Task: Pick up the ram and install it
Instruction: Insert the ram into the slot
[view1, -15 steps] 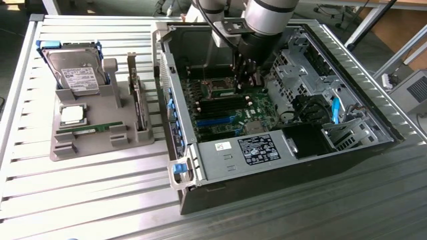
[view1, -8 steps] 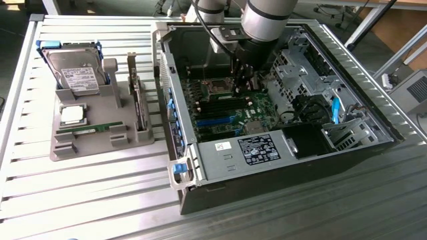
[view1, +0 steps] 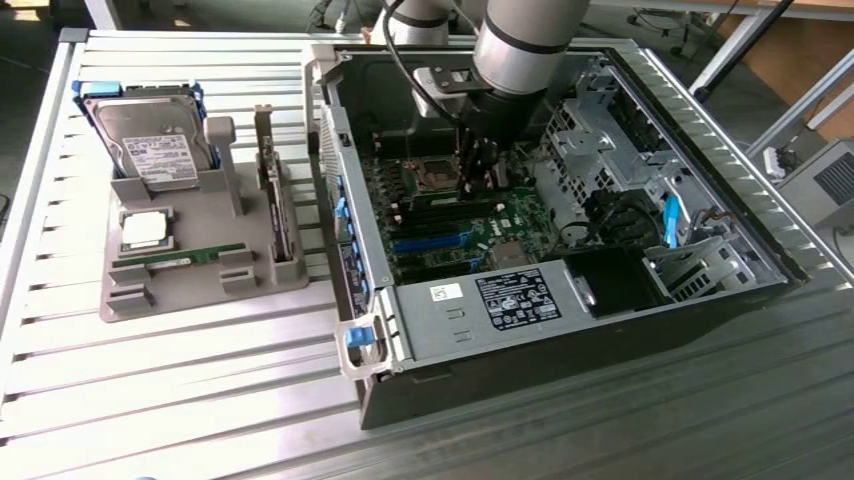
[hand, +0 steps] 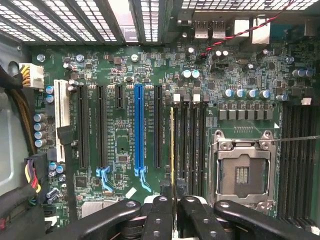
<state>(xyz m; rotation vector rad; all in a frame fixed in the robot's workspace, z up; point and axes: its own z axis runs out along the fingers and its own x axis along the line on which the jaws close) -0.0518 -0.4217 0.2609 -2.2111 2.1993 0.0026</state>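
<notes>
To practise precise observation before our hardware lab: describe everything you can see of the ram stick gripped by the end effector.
The ram shows edge-on as a thin, long, yellow-green strip, like circuit board. The end effector is shut on the middle of it, holding it on edge. It runs parallel to the black memory slots, on their side away from the empty processor socket, over the motherboard. Whether it is seated in a slot cannot be told.

Robotics lab: arm at 12 o'clock over open PC case, parts jig at 9 o'clock, slatted metal bench.
</notes>
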